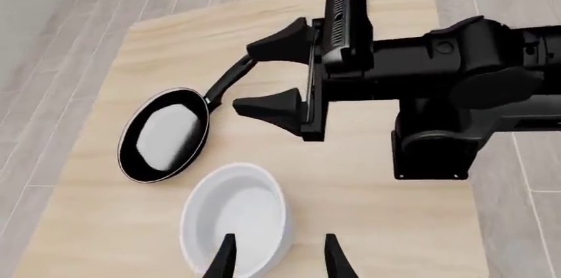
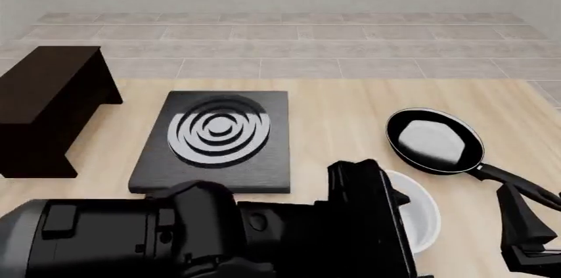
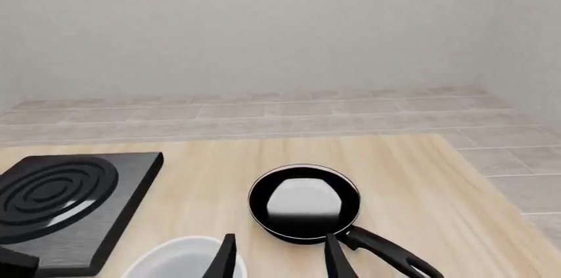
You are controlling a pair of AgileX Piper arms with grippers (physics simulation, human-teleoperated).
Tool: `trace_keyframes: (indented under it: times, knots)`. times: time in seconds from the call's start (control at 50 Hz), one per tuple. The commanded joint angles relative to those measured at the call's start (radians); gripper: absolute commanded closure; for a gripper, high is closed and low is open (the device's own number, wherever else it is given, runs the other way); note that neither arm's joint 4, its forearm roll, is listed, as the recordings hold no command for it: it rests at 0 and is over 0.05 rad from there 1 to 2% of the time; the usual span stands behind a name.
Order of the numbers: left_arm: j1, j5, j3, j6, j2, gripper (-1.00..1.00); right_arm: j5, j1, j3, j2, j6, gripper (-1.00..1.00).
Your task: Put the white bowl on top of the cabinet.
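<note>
Looming black across the foreground, the left arm reaches toward the white bowl, which sits on the wooden surface beside the frying pan. Its claw, fingers spread and empty, hovers at the bowl's rim: the approach, apparently. The right claw gapes idle nearby. Next comes closing on the rim, then carrying far left to the cabinet, past the stove plate.
</note>
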Motion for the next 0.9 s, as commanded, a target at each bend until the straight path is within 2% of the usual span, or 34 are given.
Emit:
trace_keyframes:
  times: [0.02, 0.12, 0.32, 0.9]
  knots:
    - [-0.041, 0.036, -0.073, 0.018, 0.098, -1.0, 0.003, 0.001, 0.0, 0.0, 0.001, -1.0]
    - [-0.051, 0.052, -0.09, 0.059, 0.13, -1.0, 0.003, 0.001, 0.0, 0.0, 0.002, -1.0]
    - [-0.014, 0.059, -0.094, 0.124, 0.182, -1.0, 0.005, -0.001, 0.0, 0.0, 0.002, -1.0]
    - [0.047, 0.008, -0.093, 0.138, 0.327, -1.0, 0.01, -0.008, 0.0, 0.0, 0.007, -1.0]
